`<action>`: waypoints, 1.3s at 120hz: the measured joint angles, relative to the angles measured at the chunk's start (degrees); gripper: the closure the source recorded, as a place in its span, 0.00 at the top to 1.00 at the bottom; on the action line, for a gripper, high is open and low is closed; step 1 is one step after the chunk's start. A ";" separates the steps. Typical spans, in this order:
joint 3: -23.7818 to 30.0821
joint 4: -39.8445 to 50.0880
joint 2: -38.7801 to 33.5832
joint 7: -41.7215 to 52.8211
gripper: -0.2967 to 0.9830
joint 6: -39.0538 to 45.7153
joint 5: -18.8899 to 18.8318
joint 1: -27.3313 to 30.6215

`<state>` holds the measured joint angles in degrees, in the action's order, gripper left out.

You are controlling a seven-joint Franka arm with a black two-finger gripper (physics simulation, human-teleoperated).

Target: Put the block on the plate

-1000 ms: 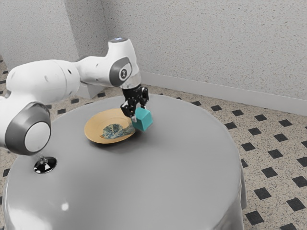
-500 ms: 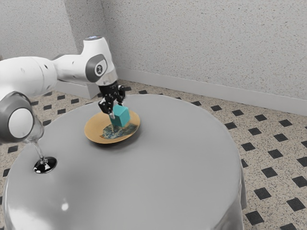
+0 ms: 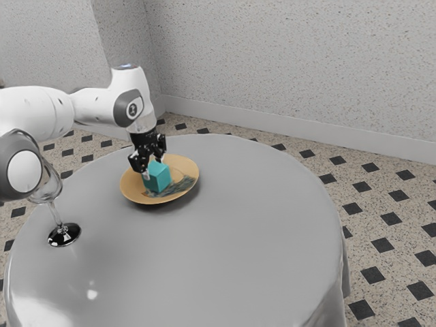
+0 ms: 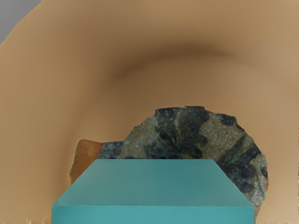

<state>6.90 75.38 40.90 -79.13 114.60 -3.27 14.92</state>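
In the exterior view my gripper [image 3: 153,167] is over the plate [image 3: 138,192], shut on the teal block [image 3: 157,178] with a finger at either side. The block is low within the plate's outline; whether its underside touches the plate I cannot tell. In the wrist view the teal block [image 4: 154,183] is large and close beneath my hand. Behind it lies the tan plate [image 4: 56,93], with a blue-and-cream patterned patch [image 4: 182,133] partly hidden by the block.
An upright clear glass with a black base [image 3: 64,234] stands on the round grey table [image 3: 225,238], near the arm in the exterior view's left. A pale wall rises beyond the table.
The block and my gripper have travelled together toward the exterior view's left, from the plate's right edge to above it, then sunk lower over the plate.
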 joint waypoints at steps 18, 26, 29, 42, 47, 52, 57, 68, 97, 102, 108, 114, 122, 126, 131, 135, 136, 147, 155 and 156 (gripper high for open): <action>0.52 0.01 -0.32 0.04 0.62 0.13 -0.69 0.10; 0.78 0.48 -0.65 0.05 0.65 0.17 -0.94 0.35; 0.83 0.69 -0.79 0.05 0.66 0.18 -1.01 0.39; 0.76 2.33 -2.05 0.05 0.70 0.22 -1.20 0.43; 0.67 3.56 -3.40 0.06 0.72 0.20 -1.20 0.40; 0.66 4.92 -5.03 0.05 0.73 0.15 -1.23 0.31; 0.75 5.93 -6.57 0.08 0.73 -0.09 -1.50 0.30; 0.89 7.30 -9.04 0.15 0.75 -0.64 -1.88 -0.09; 0.82 9.66 -17.88 5.66 0.76 -6.12 -2.15 -0.34; 0.83 9.69 -19.51 8.37 0.76 -7.84 -2.16 -0.35; 0.83 9.71 -21.06 12.48 0.76 -9.63 -2.16 -0.39; 0.84 9.77 -22.34 17.21 0.76 -11.09 -2.24 -0.49; 0.83 9.76 -24.15 24.47 0.77 -12.58 -2.63 -0.70; 0.67 9.85 -24.88 27.89 0.77 -13.16 -2.75 -0.86; 0.44 10.42 -25.77 31.68 0.77 -13.76 -2.75 -0.90; 0.34 10.99 -26.71 34.39 0.77 -14.17 -2.70 -0.93; 0.32 11.08 -26.94 35.05 0.77 -14.27 -2.69 -0.95; 0.11 12.79 -31.00 41.68 0.77 -15.61 -2.64 -1.81; -0.54 13.10 -33.74 45.90 0.77 -16.95 -2.69 -3.32; -0.73 13.12 -33.98 46.40 0.77 -17.12 -2.71 -3.57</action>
<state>6.16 88.50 6.92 -32.73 97.47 -5.98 11.35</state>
